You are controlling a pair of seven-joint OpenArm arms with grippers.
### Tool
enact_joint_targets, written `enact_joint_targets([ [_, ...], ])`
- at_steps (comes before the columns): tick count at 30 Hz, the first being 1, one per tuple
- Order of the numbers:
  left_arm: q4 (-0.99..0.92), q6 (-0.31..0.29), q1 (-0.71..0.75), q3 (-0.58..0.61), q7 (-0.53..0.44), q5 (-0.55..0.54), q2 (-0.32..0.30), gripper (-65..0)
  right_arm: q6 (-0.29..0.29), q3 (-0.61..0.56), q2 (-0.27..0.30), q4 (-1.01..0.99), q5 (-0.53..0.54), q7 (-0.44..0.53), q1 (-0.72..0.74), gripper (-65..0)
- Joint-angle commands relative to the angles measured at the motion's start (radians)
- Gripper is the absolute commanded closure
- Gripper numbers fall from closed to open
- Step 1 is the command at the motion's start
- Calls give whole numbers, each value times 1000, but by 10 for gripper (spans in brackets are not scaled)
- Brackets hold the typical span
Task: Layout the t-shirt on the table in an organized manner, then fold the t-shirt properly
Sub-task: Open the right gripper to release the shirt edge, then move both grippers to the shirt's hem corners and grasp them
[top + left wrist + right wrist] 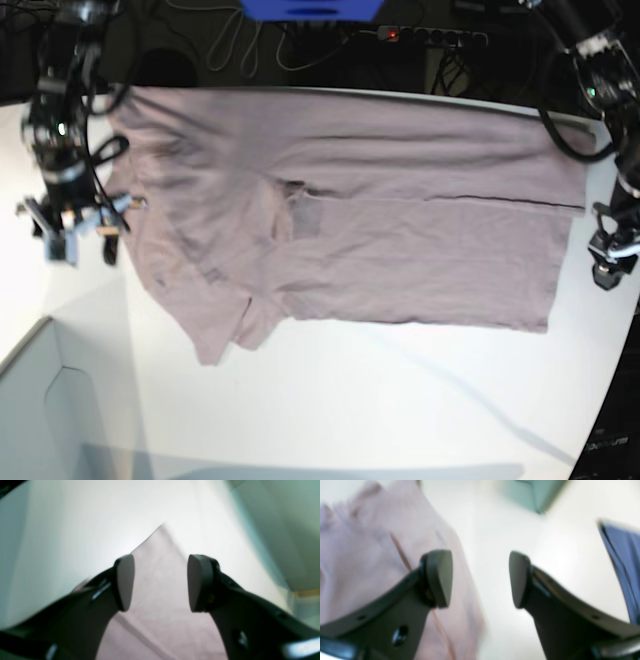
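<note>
Two black grippers are seen standing wide with nothing pinched: the left gripper (160, 582) over a corner of the dusty mauve soft-cloth t-shirt (400, 220), the right gripper (480, 580) just off its edge. The shirt is spread along the far edge of the plain white smooth table (380, 400), folded lengthwise, one sleeve bunched toward the near-left. Probably best if that sleeve gets flattened first, then the next fold is lifted evenly from both ends so nothing gets dragged
</note>
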Motion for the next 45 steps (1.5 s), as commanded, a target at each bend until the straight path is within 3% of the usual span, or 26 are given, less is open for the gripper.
enact_joint_targets([
  [1,-17,8,-41,-2,-12,-4,-17,-331,-8,-20,26,-12,4,-8,68,-362],
  [5,-134,8,-162,61,-10,56,-52,-331,-8,-122,58,-204,4,-129,296,-361],
  [12,-381,6,-340,218,-15,191,-114,-333,-8,-191,73,-638,4,-115,545,-360],
  [18,-563,6,-464,304,-30,248,-150,-334,-9,-194,81,-888,4,43,602,-360],
  [24,-704,6,-476,408,-233,299,-167,-334,-9,-194,81,-1009,2,129,597,-360],
  [30,-887,6,-513,454,-331,300,-178,-334,-9,-196,80,-1025,2,135,585,-351],
  [33,-1000,6,-551,462,-371,300,-178,-334,-9,-196,80,-1025,2,135,582,-273],
  [39,-1102,5,-582,635,-490,300,-180,-334,-9,-196,81,-1026,2,130,579,0],
  [45,-1209,5,-608,663,-566,300,-180,-333,-9,-198,89,-1026,2,130,560,0],
])
